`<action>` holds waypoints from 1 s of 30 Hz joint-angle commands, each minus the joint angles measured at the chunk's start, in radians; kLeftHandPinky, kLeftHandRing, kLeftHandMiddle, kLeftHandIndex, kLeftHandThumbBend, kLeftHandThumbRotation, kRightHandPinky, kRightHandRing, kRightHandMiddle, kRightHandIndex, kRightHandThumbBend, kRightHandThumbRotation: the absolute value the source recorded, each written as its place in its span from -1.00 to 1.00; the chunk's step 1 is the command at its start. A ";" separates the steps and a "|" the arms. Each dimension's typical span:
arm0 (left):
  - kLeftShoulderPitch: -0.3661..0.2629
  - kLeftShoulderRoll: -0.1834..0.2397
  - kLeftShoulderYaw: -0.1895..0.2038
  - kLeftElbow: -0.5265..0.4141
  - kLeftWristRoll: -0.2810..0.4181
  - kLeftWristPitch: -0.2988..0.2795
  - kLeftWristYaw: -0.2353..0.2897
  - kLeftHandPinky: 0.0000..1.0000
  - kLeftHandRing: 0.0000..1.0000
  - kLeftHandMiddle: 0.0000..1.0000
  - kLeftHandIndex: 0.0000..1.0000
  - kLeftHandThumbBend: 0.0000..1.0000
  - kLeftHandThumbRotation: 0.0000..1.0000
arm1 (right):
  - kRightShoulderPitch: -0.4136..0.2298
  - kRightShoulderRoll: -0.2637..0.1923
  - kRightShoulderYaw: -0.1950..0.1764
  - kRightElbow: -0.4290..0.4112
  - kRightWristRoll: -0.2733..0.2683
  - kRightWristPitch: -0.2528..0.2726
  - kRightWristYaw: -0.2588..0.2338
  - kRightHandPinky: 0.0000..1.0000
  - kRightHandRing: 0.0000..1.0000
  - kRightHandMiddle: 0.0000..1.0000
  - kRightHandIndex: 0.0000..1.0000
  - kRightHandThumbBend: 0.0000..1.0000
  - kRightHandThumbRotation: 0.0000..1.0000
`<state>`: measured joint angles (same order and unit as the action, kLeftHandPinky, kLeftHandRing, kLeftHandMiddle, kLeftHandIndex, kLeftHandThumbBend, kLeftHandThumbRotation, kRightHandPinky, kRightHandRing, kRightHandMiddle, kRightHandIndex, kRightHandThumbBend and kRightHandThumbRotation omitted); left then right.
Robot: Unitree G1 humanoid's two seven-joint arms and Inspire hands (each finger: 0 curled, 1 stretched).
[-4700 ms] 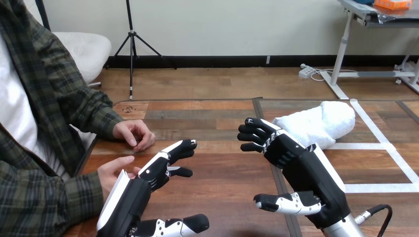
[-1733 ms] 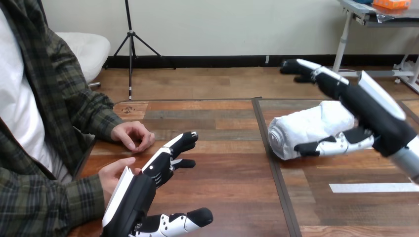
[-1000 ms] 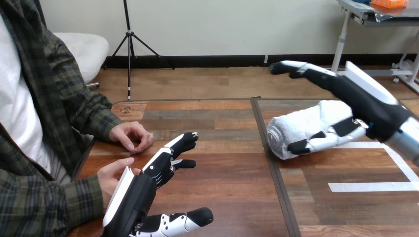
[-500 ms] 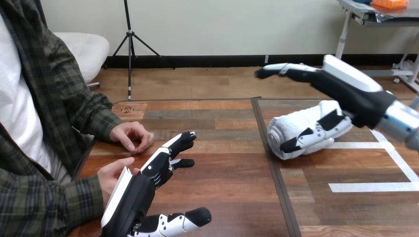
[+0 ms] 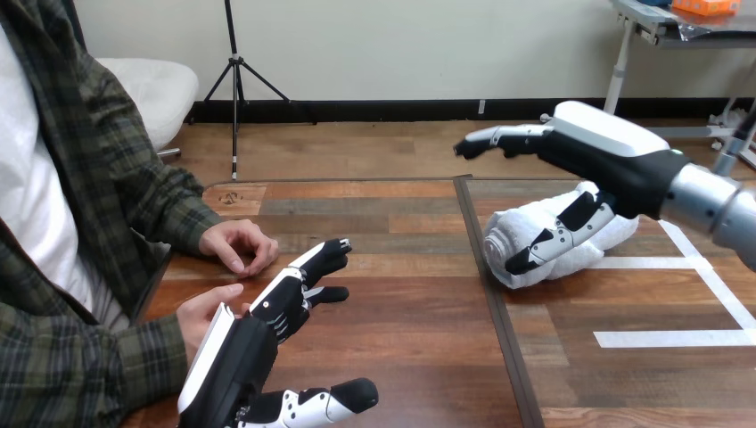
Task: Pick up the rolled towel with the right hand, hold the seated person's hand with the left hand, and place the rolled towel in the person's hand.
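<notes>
A white rolled towel point(image 5: 533, 234) lies on the table right of centre, its rolled end facing left. My right hand point(image 5: 606, 160) hovers over it, open, with the fingers stretched out to the left above the roll and the thumb point(image 5: 553, 239) lying against the towel's near side. My left hand point(image 5: 281, 299) is low at the left, open, fingers pointing up and right. Just left of it lies the person's hand point(image 5: 203, 314), touching or very close to my palm's back edge. The person's other hand point(image 5: 239, 242) rests on the table farther back.
The wooden table point(image 5: 392, 294) has a dark seam running down its middle and white tape lines point(image 5: 669, 337) at the right. The person sits along the left edge.
My right hand has moved forward over the towel, turning palm-down, its thumb now on the roll's near side. The left hand and the person's hands have barely moved.
</notes>
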<state>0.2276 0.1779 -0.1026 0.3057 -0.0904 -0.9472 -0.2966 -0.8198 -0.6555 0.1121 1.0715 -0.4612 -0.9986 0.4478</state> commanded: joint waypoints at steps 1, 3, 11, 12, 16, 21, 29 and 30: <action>-0.026 0.005 0.005 -0.056 -0.032 -0.012 -0.010 0.56 0.78 0.80 0.70 1.00 -0.10 | -0.121 -0.034 0.054 0.042 -0.071 0.038 -0.084 0.62 0.75 0.69 0.72 1.00 -0.56; -0.025 0.005 0.010 -0.055 -0.024 -0.019 -0.010 0.56 0.77 0.79 0.69 1.00 -0.09 | -0.137 -0.036 0.077 0.060 -0.105 0.044 -0.119 0.61 0.74 0.69 0.72 1.00 -0.56; -0.012 0.007 0.009 -0.063 -0.045 -0.025 -0.021 0.50 0.74 0.79 0.69 1.00 -0.06 | -0.189 -0.036 0.151 0.122 -0.202 0.089 -0.225 0.59 0.72 0.67 0.71 1.00 -0.55; -0.009 0.007 0.010 -0.065 -0.042 -0.026 -0.019 0.50 0.74 0.79 0.69 1.00 -0.06 | -0.198 -0.036 0.163 0.131 -0.217 0.099 -0.239 0.59 0.72 0.67 0.71 1.00 -0.55; 0.001 0.009 0.015 -0.077 -0.037 -0.025 -0.017 0.49 0.74 0.78 0.68 1.00 -0.07 | -0.222 -0.035 0.202 0.156 -0.259 0.134 -0.279 0.58 0.71 0.68 0.71 1.00 -0.57; 0.017 0.012 0.010 -0.097 -0.060 -0.009 -0.027 0.50 0.75 0.79 0.67 1.00 -0.09 | -0.246 -0.034 0.252 0.182 -0.308 0.183 -0.326 0.58 0.72 0.69 0.72 1.00 -0.56; 0.036 0.019 0.017 -0.108 -0.076 -0.013 -0.041 0.52 0.77 0.79 0.67 1.00 -0.13 | -0.268 -0.031 0.296 0.211 -0.344 0.234 -0.356 0.62 0.75 0.73 0.76 1.00 -0.52; 0.037 0.019 0.020 -0.108 -0.075 -0.015 -0.042 0.53 0.77 0.79 0.67 1.00 -0.13 | -0.270 -0.031 0.298 0.214 -0.343 0.242 -0.351 0.63 0.75 0.73 0.76 1.00 -0.51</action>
<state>0.2836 0.1832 -0.0983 0.2452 -0.1455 -0.9521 -0.3323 -0.9852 -0.6660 0.3930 1.2724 -0.8021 -0.7790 0.1302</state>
